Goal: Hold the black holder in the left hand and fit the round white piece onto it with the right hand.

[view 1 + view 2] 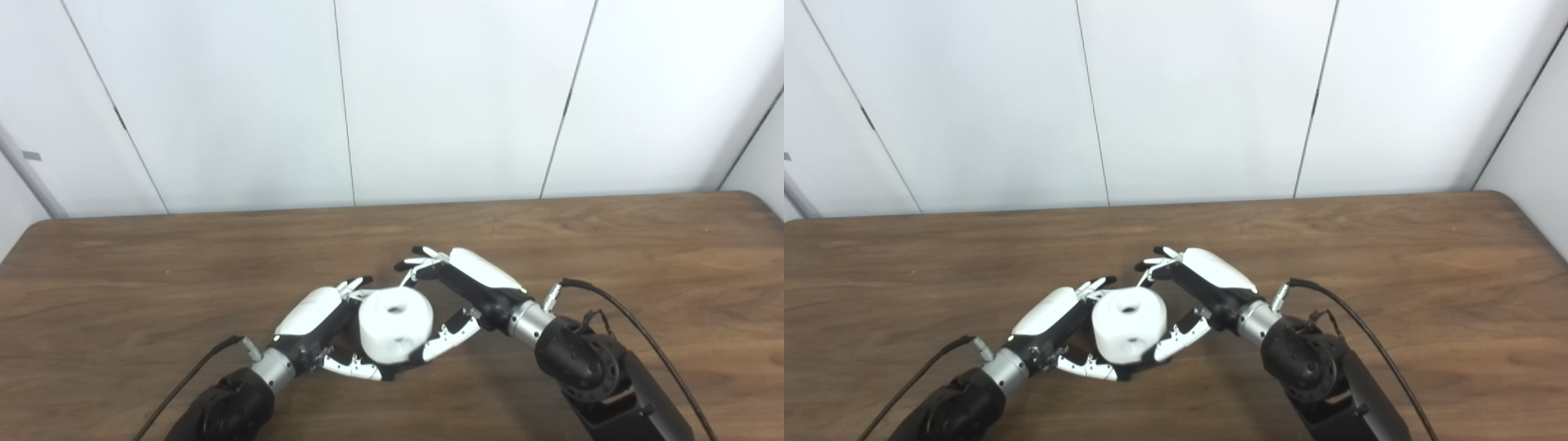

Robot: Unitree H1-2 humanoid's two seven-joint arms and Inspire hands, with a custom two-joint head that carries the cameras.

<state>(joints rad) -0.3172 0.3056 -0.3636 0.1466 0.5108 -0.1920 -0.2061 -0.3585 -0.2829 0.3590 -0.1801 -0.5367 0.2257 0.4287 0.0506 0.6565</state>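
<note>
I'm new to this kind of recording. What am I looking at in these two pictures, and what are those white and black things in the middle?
Both pictures show one scene, taken by two cameras side by side on a humanoid robot's head, looking down at a brown wooden table. The two black arms that enter from the bottom edge are the robot's own. Each ends in a mechanical hand with white and black fingers. The left hand and the right hand meet at the middle, on either side of a round white piece with a hole in its top and another in its side. Fingers of both hands touch it. The black holder from the task is not clearly visible; it may be hidden under the piece. Nothing else lies on the table.
</note>
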